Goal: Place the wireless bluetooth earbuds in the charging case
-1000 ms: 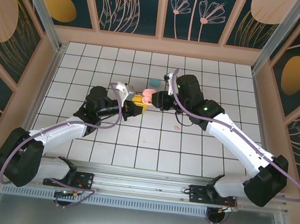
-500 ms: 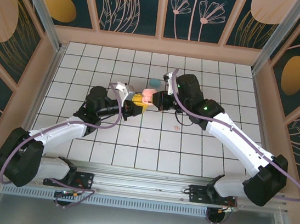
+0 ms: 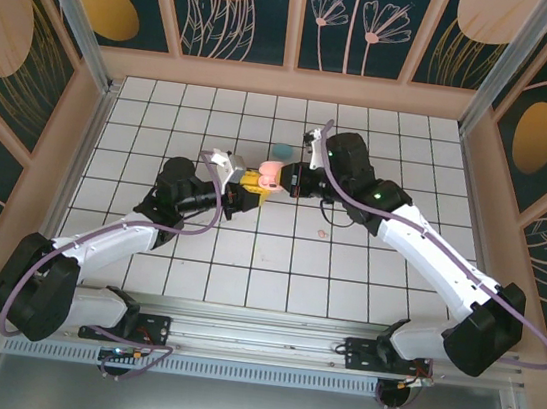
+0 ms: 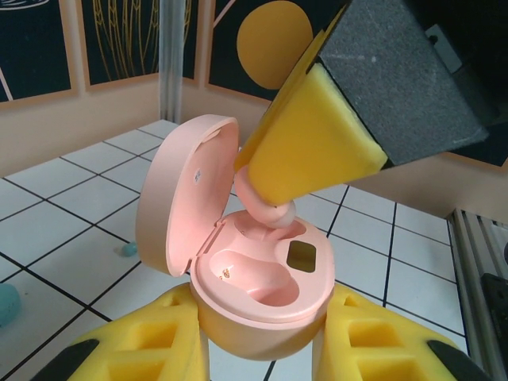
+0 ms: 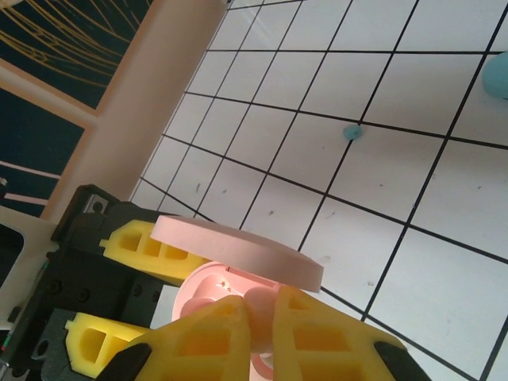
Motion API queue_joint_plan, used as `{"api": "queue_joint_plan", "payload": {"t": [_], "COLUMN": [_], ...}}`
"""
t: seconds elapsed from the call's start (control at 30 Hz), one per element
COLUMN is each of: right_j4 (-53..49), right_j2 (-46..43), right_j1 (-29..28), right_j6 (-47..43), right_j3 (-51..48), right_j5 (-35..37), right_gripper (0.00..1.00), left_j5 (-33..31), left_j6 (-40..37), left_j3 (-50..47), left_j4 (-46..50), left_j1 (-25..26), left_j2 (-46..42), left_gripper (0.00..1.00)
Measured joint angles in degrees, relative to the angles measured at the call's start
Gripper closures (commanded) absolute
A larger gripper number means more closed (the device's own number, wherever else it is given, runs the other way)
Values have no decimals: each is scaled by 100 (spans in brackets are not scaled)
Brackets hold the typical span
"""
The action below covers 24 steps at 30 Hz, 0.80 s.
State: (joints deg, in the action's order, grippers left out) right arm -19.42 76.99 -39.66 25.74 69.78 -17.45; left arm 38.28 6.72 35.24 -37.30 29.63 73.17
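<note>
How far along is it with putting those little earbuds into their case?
Done: the pink case is open, clamped in the left gripper. In hand: the right gripper pinches one pink earbud at the case's mouth; the nearer well is empty. Left: seating it, then the second pink earbud lying on the tiles, plus a teal earbud and the teal case.

The left arm (image 3: 118, 237) and right arm (image 3: 429, 247) are runs of white shell between bulky black joint housings. A mauve cable (image 3: 2, 302) trails along each from behind its gripper, and small green lights (image 3: 377, 190) glow on the housings just behind the right gripper (image 3: 279, 178). It and the left gripper (image 3: 251, 190) carry yellow fingers (image 4: 373, 349) with rectangular moulded pockets, mounted on black blocks.
</note>
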Motion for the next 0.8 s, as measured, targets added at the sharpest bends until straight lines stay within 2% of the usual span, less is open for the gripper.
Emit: {"api": "queue_joint_plan", "payload": {"t": [0.63, 0.8], "right_j4": [619, 684], "right_j2": [-87, -109], "right_j1": [79, 79], "right_j6": [623, 726], "right_j3": [-431, -492], "right_j5": [-367, -337], "right_gripper": [89, 86], "left_j5": [-17, -17], "left_j6": [0, 0], "left_j3": [-2, -2], "left_j4": [-20, -17], "left_j1": [0, 0], "left_j2": [0, -2], "left_gripper": [87, 88]}}
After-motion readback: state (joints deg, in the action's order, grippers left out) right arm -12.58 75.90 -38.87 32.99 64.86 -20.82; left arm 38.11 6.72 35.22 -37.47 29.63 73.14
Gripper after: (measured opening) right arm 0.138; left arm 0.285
